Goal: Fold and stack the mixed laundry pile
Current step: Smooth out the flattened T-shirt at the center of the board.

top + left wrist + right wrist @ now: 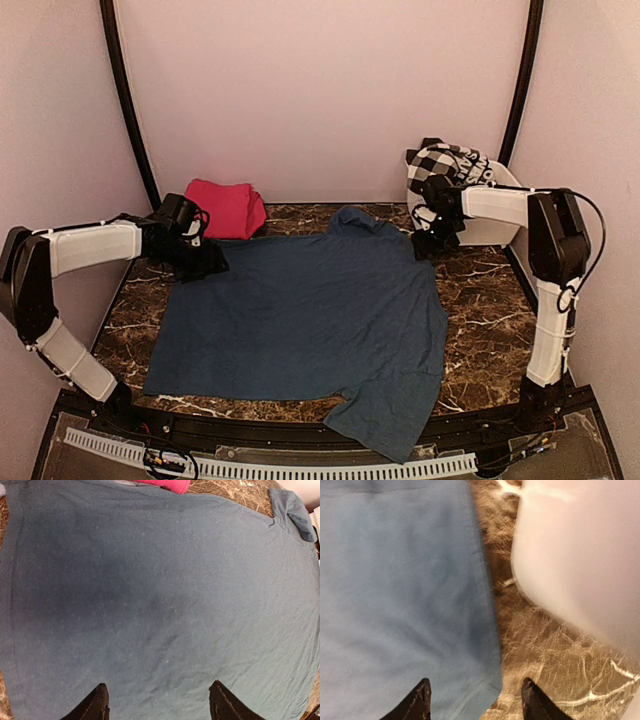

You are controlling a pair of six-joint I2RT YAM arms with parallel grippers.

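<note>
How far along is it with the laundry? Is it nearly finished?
Early to midway, I'd say. Done: a pink cloth sits folded at the back left. In hand: the navy T-shirt is spread flat, with the left gripper and right gripper open at its far edge, no fold made yet. To do: the checked garment waits in the white tub.

We see pale walls [320,90] with a faint pink cast closing in the back and both sides, under soft, even light. A left pole [122,100] and a right pole [522,80], both black and gently curved, rise at the rear corners. Below lies the surface [490,300], dark brown marble with white veins. A white slotted strip [300,468] runs along its near edge.
</note>
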